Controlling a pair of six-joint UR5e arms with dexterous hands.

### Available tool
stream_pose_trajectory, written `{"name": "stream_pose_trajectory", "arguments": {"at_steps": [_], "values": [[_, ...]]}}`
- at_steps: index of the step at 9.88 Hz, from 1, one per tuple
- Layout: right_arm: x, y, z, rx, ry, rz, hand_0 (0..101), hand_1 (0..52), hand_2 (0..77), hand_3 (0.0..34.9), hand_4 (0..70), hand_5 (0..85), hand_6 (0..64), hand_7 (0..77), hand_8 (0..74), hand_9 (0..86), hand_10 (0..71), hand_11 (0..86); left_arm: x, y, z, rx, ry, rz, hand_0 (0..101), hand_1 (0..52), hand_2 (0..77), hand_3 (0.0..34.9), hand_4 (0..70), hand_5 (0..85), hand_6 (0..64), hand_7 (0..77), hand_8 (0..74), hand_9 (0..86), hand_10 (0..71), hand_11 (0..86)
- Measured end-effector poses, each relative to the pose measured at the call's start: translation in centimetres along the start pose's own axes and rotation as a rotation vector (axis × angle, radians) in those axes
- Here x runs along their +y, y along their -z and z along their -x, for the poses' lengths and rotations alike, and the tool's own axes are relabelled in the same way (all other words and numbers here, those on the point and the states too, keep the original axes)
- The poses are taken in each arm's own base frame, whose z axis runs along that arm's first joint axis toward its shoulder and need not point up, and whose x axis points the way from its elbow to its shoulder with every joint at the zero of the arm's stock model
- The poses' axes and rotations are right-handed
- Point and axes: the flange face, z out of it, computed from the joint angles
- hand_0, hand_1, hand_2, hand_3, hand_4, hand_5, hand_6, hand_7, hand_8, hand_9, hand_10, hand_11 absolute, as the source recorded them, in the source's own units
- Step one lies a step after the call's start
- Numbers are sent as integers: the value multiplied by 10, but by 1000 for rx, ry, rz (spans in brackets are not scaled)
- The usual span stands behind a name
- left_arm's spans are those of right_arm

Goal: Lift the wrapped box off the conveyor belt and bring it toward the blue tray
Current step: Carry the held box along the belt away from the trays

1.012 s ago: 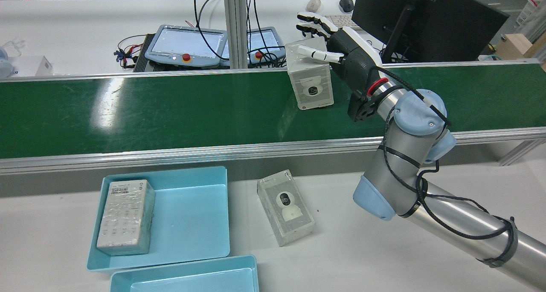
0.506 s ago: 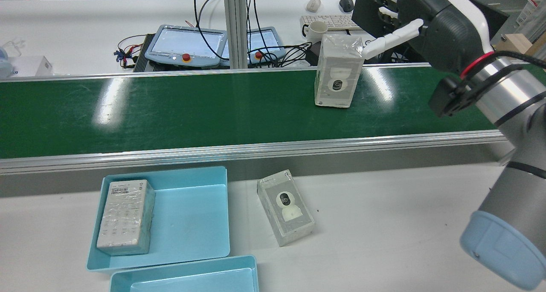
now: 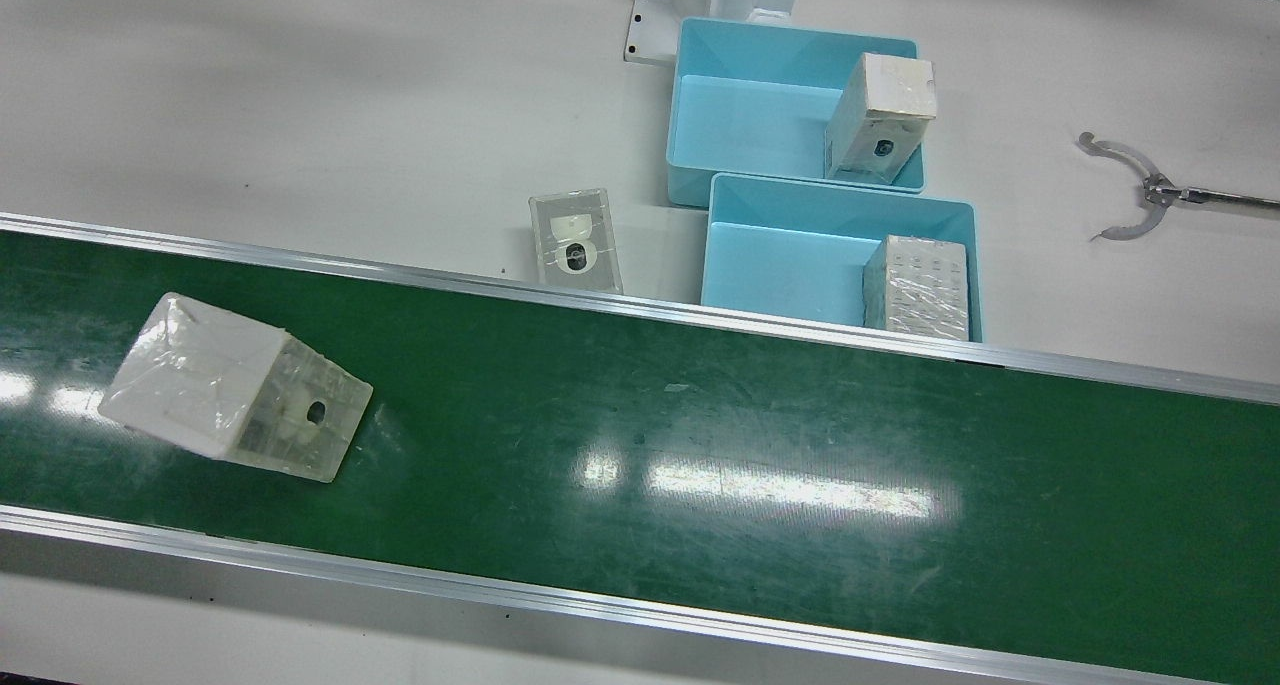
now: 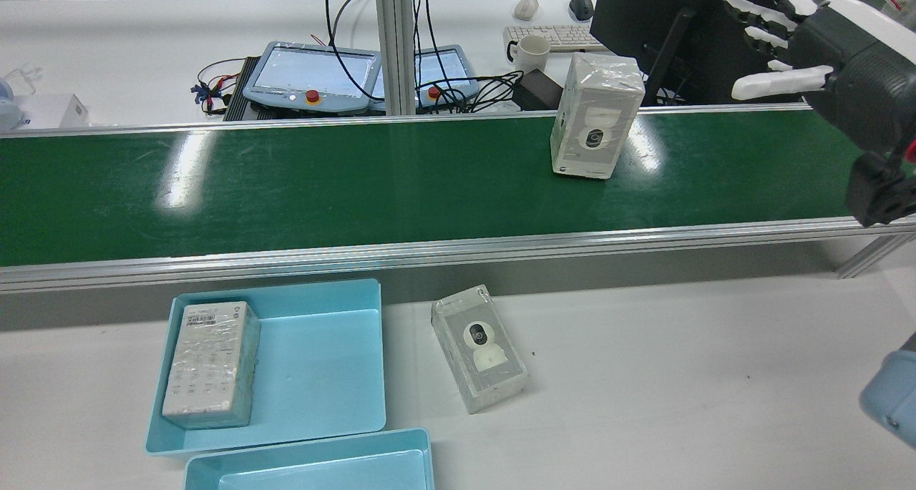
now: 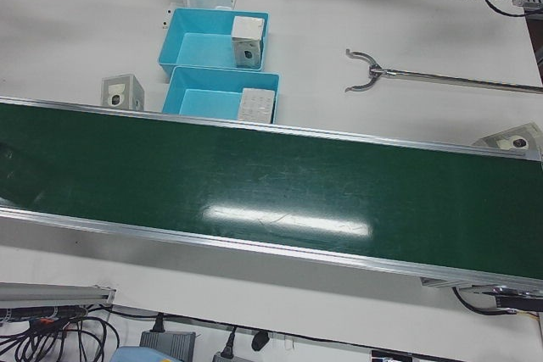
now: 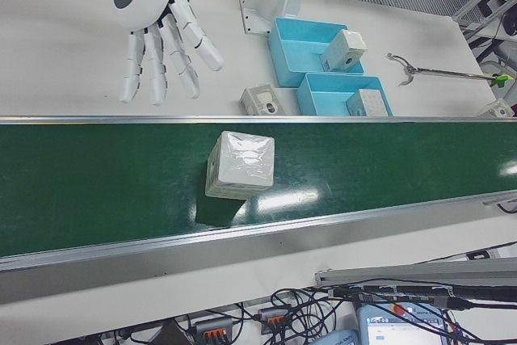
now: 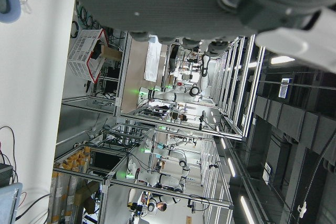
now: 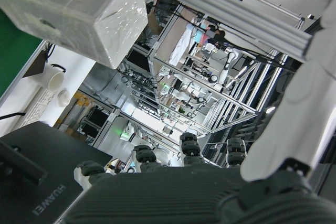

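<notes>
The wrapped box (image 4: 596, 114) stands upright on the green conveyor belt (image 4: 322, 189), right of its middle; it also shows in the front view (image 3: 235, 390) and the right-front view (image 6: 241, 164). My right hand (image 4: 809, 46) hovers to the right of the box, clear of it, open with fingers spread (image 6: 161, 22). Its own camera sees the box (image 8: 79, 9) close up. The blue tray (image 4: 315, 311) lies on the white table before the belt, with a wrapped box (image 4: 211, 365) in it. My left hand (image 7: 173, 3) shows only in its own view, fingers extended, holding nothing.
A second blue tray (image 4: 308, 461) sits nearer the table edge. One loose wrapped box (image 4: 479, 347) lies on the table right of the trays. Teach pendants (image 4: 315, 75), a mug (image 4: 529, 50) and a monitor (image 4: 715, 32) stand behind the belt. A grabber tool (image 3: 1150, 190) lies on the table.
The right hand let go of the box and pulled away up and to the right. The box travelled right along the belt and stays upright.
</notes>
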Motion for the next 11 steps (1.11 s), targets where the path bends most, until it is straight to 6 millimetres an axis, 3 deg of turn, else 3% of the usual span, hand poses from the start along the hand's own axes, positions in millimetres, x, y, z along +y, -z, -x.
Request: {"name": "stream_pose_trajectory", "arguments": {"at_steps": [4,5,6,7,8,9,10,11], "values": [[-34,-7,20,-56,140,-143,309,27,16,305,0,147,5,49,82,16,5,11,0,0,0,0,0,0,0,0,5,0,5,5,0,5,0,5,5,0],[-36,-20,17,-53,168,-174,461,158,16,302,0,175,5,65,0,11,5,11,0,0,0,0,0,0,0,0,11,0,5,5,0,5,0,5,5,0],[-35,-40,13,-47,189,-202,430,125,87,302,0,158,5,65,0,11,5,11,0,0,0,0,0,0,0,0,5,0,0,5,0,5,0,5,0,0],[-33,-65,6,-36,210,-230,430,125,87,302,0,158,5,49,0,11,16,11,0,0,0,0,0,0,0,0,5,0,0,5,0,5,0,5,0,0],[-31,-90,-2,-27,224,-247,364,54,109,303,0,125,5,38,0,11,16,11,0,0,0,0,0,0,0,0,5,0,5,11,0,5,5,5,5,0],[-29,-108,-10,-18,235,-257,364,54,109,303,0,125,5,38,0,11,16,11,0,0,0,0,0,0,0,0,5,0,5,5,0,5,0,5,0,0],[-31,-119,-18,-3,246,-271,262,33,27,304,0,125,5,38,60,11,0,11,0,0,0,0,0,0,0,0,5,0,5,5,0,5,0,5,0,0],[-35,-127,-25,12,257,-286,262,33,27,304,0,125,5,38,60,11,0,11,0,0,0,0,0,0,0,0,11,0,5,5,5,5,5,5,5,0]]}}
